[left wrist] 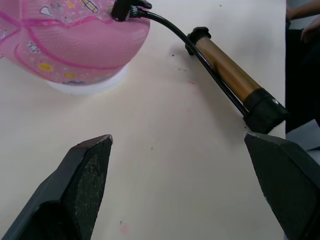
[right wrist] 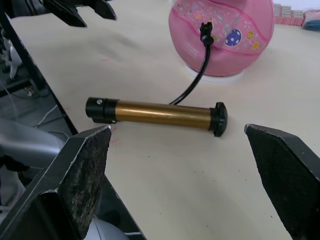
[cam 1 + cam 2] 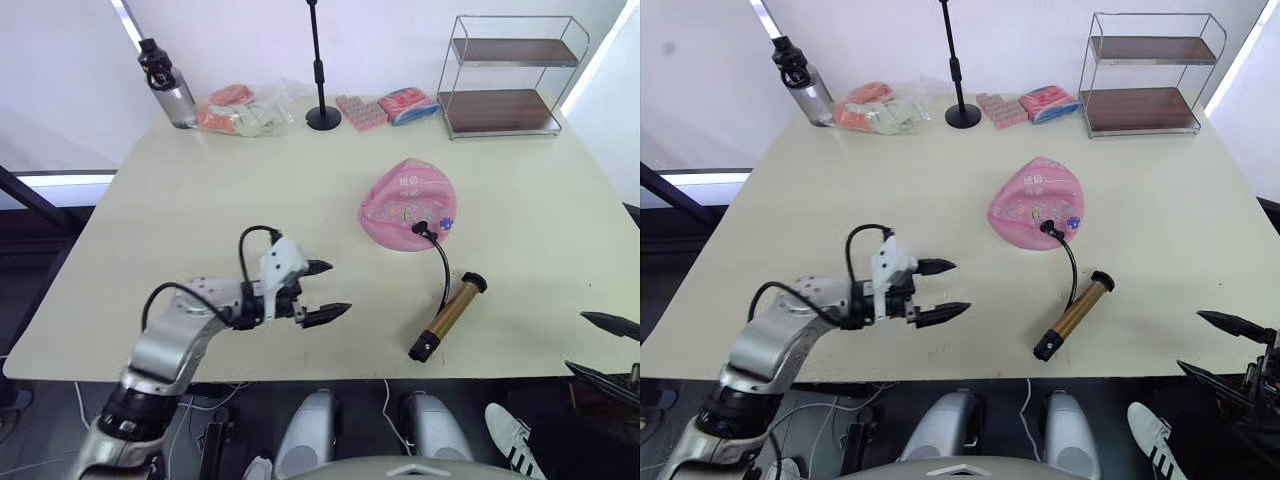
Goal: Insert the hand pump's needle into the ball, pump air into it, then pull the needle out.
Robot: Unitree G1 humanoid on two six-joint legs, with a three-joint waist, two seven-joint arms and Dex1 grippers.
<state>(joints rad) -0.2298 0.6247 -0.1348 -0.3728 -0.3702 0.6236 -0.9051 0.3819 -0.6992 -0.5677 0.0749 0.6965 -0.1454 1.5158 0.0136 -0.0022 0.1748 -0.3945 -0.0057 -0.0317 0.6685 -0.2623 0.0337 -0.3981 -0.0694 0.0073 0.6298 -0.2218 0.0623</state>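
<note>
- The worktop (image 3: 200,200) is lit brightly and evenly; pale light strips are seen on the wall beyond its far corners.
- Only soft, short shadows are cast, such as the faint one under the ball (image 3: 408,203).
- A mild sheen is seen on the hand pump (image 2: 162,114).
- In the wrist views the near fingers (image 1: 75,190) are rendered large and slightly soft, while the worktop beyond them is kept sharp.

Pink ball (image 3: 405,203): small printed marks near its top, too small to read. No other text legible.
</note>
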